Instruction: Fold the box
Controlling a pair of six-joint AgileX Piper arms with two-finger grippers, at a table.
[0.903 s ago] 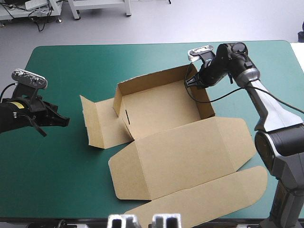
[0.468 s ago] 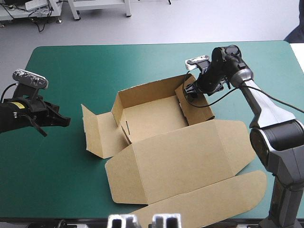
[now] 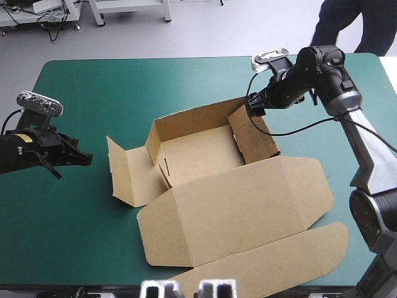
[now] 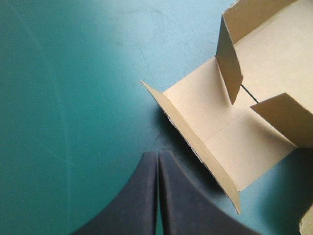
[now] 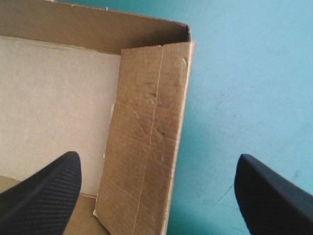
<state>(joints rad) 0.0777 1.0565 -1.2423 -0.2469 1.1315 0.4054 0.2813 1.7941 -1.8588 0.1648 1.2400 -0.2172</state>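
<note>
The brown box (image 3: 198, 152) lies mid-table as an open tray, its far wall up and its right wall (image 3: 253, 133) folded inward. The left side flap (image 3: 127, 167) lies spread out, and the lid (image 3: 236, 208) is flat toward the near edge. My right gripper (image 3: 251, 107) hovers open just beyond the box's far right corner. In the right wrist view its gripper (image 5: 157, 155) straddles the folded right wall (image 5: 146, 137) without touching it. My left gripper (image 3: 87, 158) is shut and empty, left of the side flap. In the left wrist view the gripper (image 4: 157, 156) points at that flap (image 4: 220, 127).
The lid's long tuck flap (image 3: 273, 261) reaches the table's near edge. Teal-green cover (image 3: 93, 93) shows to the left of the box and beyond it. A black cable hangs from the right wrist over the box's far right corner.
My right gripper folded the box's right wall inward, then opened, let go and drew back to the right. The box shifted slightly left. The left arm stayed still.
</note>
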